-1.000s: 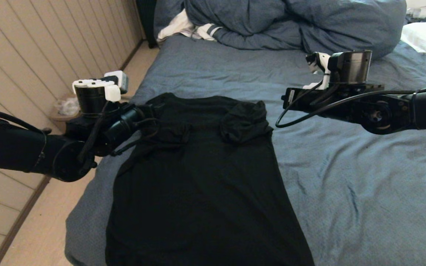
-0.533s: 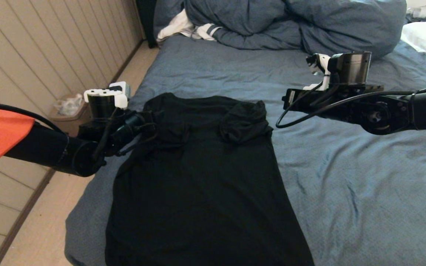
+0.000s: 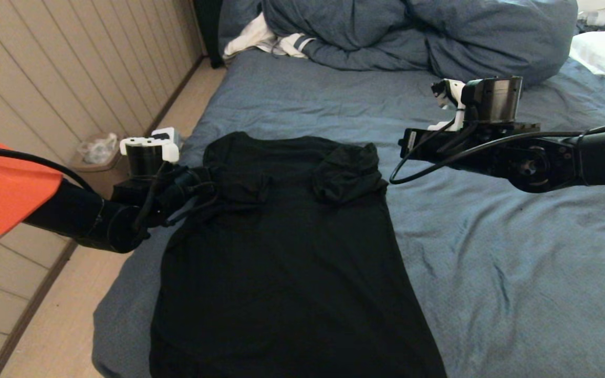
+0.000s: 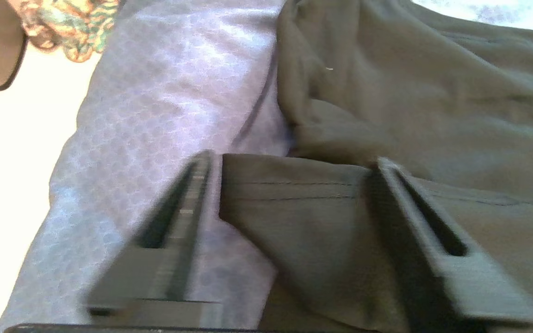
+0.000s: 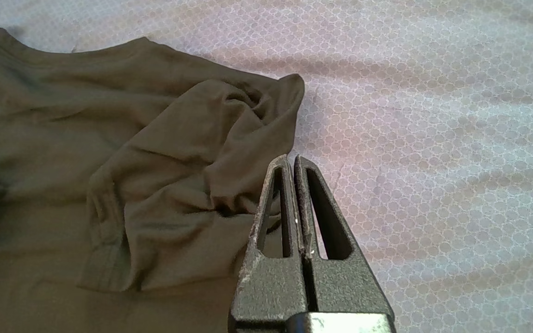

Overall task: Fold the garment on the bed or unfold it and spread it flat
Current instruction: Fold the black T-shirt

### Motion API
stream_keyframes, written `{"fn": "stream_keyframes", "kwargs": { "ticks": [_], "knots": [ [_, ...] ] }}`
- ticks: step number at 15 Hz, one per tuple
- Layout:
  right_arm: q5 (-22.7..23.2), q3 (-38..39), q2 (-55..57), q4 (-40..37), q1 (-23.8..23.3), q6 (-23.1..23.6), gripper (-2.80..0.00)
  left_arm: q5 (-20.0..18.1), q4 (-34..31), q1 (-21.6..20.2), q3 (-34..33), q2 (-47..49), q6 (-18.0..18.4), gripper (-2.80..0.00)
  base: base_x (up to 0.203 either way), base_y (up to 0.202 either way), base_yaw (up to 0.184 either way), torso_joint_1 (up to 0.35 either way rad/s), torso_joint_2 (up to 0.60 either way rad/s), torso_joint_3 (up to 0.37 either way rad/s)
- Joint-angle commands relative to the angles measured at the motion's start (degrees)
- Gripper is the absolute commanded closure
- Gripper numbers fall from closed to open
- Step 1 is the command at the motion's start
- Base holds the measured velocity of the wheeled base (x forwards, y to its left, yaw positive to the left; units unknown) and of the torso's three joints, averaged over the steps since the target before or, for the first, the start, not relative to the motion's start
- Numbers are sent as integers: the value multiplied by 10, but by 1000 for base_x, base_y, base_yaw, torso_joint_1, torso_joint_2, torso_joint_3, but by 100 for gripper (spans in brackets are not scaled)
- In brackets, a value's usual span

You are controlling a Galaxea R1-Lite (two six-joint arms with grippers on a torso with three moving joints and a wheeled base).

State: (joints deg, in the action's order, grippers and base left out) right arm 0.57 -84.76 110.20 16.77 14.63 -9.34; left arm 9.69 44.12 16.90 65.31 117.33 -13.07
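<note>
The garment (image 3: 287,252), a black T-shirt, lies plain side up along the left part of the bed (image 3: 491,273), its collar towards the far end and its hem at the near edge. Both sleeves are folded inward onto the chest, the right one bunched into a rumpled heap. The left gripper (image 4: 294,162) sits low at the shirt's left shoulder, at the edge where black cloth meets the blue sheet. Its fingers (image 4: 188,203) stand apart with a hemmed flap of the sleeve lying between them; they straddle the cloth without pinching it, so nothing is grasped. The right gripper (image 5: 292,162) hovers above the sheet just beside the bunched right sleeve, clear of the fabric, its fingers pressed together on nothing. A bunched blue duvet (image 3: 418,37) is heaped at the far end of the bed, well apart from the shirt, with a white striped cloth (image 3: 276,42) beside it.
</note>
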Motion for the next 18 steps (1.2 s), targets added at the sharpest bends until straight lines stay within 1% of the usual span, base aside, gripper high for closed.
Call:
{"fn": "stream_keyframes", "kwargs": {
  "ticks": [1, 4, 12, 14, 15, 16, 17, 18],
  "knots": [
    [0, -1, 1, 1, 0, -1, 0, 1, 4, 1, -2, 0, -2, 0, 0, 0, 0, 0, 0, 0],
    [0, -1, 2, 1, 0, -1, 0, 2, 13, 1, -4, -10, -3, 0, 0, 0, 0, 0, 0, 0],
    [1, -1, 4, 1, 0, -1, 0, 2, 0, 3, 1, -49, -2, 0, 0, 0, 0, 0, 0, 0],
    [0, -3, 5, 1, 0, -1, 0, 2, -21, 5, 27, -59, 0, 0, 0, 0, 0, 0, 0, 0],
    [0, -3, 5, 1, 0, -1, 0, 3, -25, 5, 29, -60, 0, 0, 0, 0, 0, 0, 0, 0],
    [1, -3, 4, 1, 0, -1, 0, 3, -40, 4, 51, -64, 0, 0, 0, 0, 0, 0, 0, 0],
    [0, -3, 4, 1, 0, -1, 0, 3, -57, -4, 81, -69, 0, 0, 0, 0, 0, 0, 0, 0],
    [1, -3, 4, 1, 0, -1, 0, 3, -72, -18, 97, -77, 1, 0, 0, 0, 0, 0, 0, 0]
  ]
}}
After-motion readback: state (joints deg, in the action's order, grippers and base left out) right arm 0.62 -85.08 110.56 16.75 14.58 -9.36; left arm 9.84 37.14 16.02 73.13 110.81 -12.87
